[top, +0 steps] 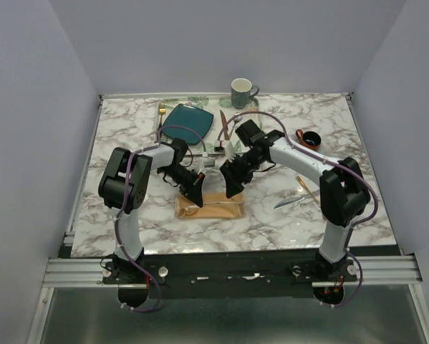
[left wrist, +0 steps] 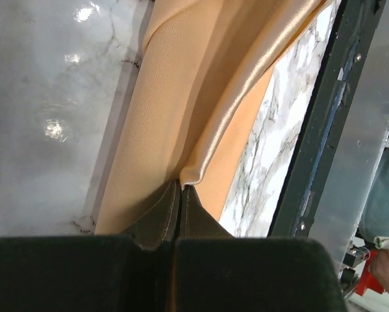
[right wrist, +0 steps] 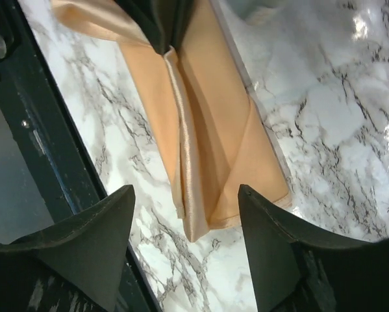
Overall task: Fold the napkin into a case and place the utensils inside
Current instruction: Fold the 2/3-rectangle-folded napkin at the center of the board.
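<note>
The peach-tan napkin [top: 221,209] lies folded into a long strip near the table's front edge. My left gripper [top: 196,195] is shut on a raised fold of the napkin [left wrist: 162,110] near its middle, fingertips [left wrist: 180,188] pinching the hem. My right gripper [top: 234,188] hovers open over the right end of the napkin [right wrist: 213,130], with nothing between its fingers [right wrist: 97,227]. The utensils lie to the right on the marble: a gold spoon [top: 306,188] and a silver knife [top: 289,202].
A teal plate [top: 189,120], a gold fork [top: 161,111] and a brown-handled knife [top: 225,125] sit at the back. A mug [top: 241,92] stands at the far edge, and a small dark bowl [top: 311,138] at the right. The black front rail [right wrist: 45,143] runs beside the napkin.
</note>
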`<state>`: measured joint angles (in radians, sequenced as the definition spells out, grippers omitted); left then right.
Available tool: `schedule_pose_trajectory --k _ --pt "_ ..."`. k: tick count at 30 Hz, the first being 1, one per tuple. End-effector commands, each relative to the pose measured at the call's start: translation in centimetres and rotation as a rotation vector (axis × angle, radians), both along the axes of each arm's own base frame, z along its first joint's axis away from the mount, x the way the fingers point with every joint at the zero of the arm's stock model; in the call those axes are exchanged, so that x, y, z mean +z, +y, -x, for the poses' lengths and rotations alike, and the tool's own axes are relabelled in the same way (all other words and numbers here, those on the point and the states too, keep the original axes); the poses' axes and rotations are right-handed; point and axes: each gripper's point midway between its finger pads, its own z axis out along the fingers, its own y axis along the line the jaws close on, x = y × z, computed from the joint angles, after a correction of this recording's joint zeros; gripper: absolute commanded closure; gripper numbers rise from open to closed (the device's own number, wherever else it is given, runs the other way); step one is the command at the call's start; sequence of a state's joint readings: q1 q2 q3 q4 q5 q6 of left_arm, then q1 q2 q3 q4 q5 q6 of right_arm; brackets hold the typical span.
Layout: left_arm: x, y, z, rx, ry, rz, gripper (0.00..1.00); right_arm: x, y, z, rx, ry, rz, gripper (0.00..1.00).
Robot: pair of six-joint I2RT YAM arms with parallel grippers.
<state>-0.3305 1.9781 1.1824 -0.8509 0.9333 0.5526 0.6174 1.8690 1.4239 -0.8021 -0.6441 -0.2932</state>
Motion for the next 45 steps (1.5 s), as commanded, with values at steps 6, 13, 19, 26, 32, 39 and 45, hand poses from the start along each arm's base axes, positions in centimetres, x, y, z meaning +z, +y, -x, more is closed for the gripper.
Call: schedule_pose_trajectory --k 6,13,19,26,32,39,45 --pt "-0.2 0.5 -1.0 0.028 0.039 0.005 1.00 0.3 1.0 0.8 0.150 -0.136 -0.111 0.28" --pt "-0.5 0.6 -1.3 0.034 0.052 0.009 1.00 -2.9 1.5 0.1 0.212 -0.223 -0.030 0.32" --pt "-0.5 0.5 -1.8 0.051 0.064 0.016 1.00 -4.5 1.5 -0.2 0.216 -0.216 0.011 0.40" --pt "-0.5 0.6 -2.1 0.061 0.069 0.028 1.00 -5.6 1.5 0.1 0.230 -0.200 0.040 0.54" --pt "1.6 0.7 -2.7 0.086 0.032 0.087 0.87 -5.4 1.6 0.1 0.190 -0.170 0.047 0.99" --pt "6.2 2.0 -4.0 0.178 -0.049 0.181 0.48 -4.7 1.8 1.0 0.177 -0.086 0.012 0.99" --pt "6.4 2.7 -5.6 0.254 -0.092 0.136 0.49 -4.1 2.2 1.0 0.179 -0.055 -0.015 0.99"
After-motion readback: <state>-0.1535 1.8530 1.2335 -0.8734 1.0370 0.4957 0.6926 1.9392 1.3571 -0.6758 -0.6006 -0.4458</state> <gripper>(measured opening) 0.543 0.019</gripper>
